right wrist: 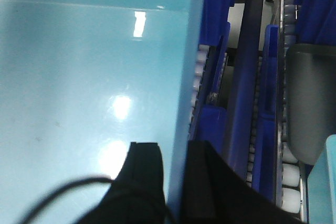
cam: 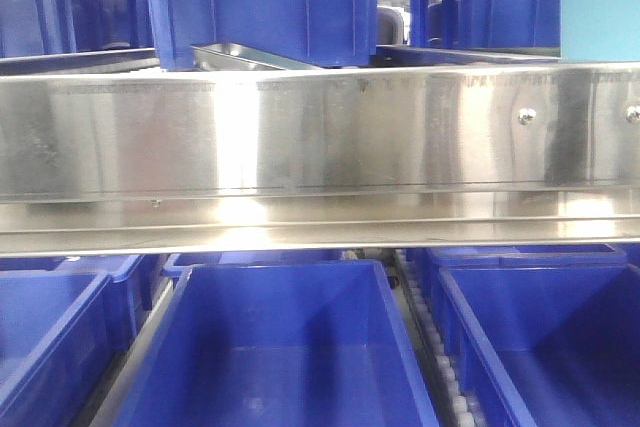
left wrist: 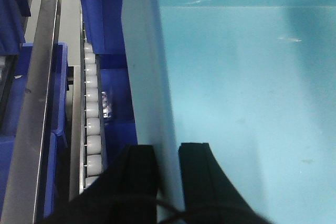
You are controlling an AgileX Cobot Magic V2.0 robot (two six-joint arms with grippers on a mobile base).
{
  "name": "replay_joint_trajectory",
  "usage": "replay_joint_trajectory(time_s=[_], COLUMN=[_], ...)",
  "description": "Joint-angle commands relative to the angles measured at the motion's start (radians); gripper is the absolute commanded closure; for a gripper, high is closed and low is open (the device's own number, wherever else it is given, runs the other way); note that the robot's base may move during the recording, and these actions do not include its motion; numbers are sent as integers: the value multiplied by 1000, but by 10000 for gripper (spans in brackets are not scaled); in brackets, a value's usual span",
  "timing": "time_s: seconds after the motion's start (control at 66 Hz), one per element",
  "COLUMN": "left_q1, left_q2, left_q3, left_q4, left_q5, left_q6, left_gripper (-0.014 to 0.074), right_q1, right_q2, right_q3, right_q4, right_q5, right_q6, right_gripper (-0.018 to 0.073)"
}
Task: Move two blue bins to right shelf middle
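The teal bin is cut off at the front view's upper right corner. A small shiny thing beside the rollers is too blurred to name.

My left gripper comes up from the bottom of its wrist view. Its two black fingers run roughly parallel and straddle a side wall of the teal bin. One finger lies outside the wall and the other inside, and the narrow gap between them is filled by that wall. My right gripper clamps a side wall the same way, with one finger inside the bin and one outside.
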Motion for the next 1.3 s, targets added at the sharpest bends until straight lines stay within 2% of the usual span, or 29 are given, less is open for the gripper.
replay_joint_trajectory(time_s=[0.0,0.561,1.031,1.288], left_q1=[-4,-4,-4,-4], left_q2=[-11,-11,-11,-11], left_q3=[-15,-15,-15,-15], left_q4=[-54,-55,-55,-49], left_q5=[-42,-48,-172,-233], left_q6=[13,13,13,13], left_gripper=[707,707,707,707], right_q1=[2,2,2,2], right_q2=[-10,-10,-10,-10], right_q3=[-9,-9,-9,-9], right_q4=[11,11,11,11], right_q5=[-33,-54,-192,-205], right_q6=[-16,-16,-16,-16], right_gripper=[712,712,712,712])
